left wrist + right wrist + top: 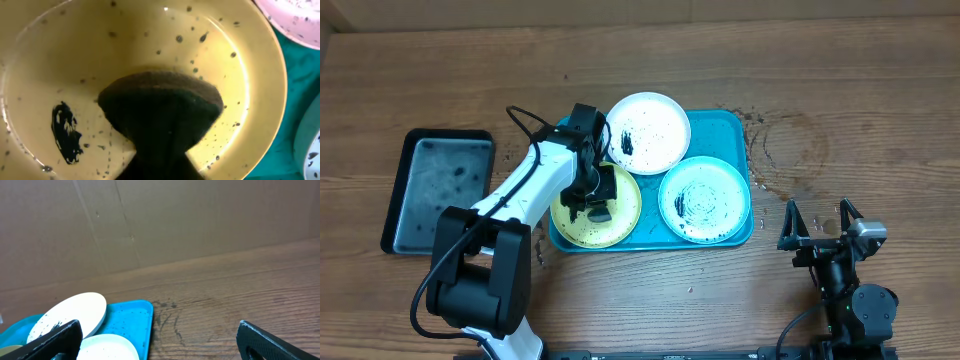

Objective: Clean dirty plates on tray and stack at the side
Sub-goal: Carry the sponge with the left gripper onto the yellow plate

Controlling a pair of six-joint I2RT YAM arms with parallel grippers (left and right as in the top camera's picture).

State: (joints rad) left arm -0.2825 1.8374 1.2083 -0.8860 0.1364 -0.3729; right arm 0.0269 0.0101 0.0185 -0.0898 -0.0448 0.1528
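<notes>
Three dirty plates lie on the turquoise tray (732, 125): a white plate (655, 130) at the back, a teal-rimmed plate (705, 200) at the right, and a yellow-green plate (625, 205) at the front left. My left gripper (597, 205) is over the yellow-green plate, shut on a dark sponge (160, 112) that presses on the plate's inside (150, 40). A black smear (66, 132) sits left of the sponge. My right gripper (820, 228) is open and empty over bare table, right of the tray. In the right wrist view the tray (127, 317) and white plate (75, 311) show at lower left.
A smaller black rectangular tray (440, 188) lies at the left of the table. Dark specks and a faint wet ring (790, 150) mark the wood right of the turquoise tray. A cardboard wall (160, 220) stands behind the table.
</notes>
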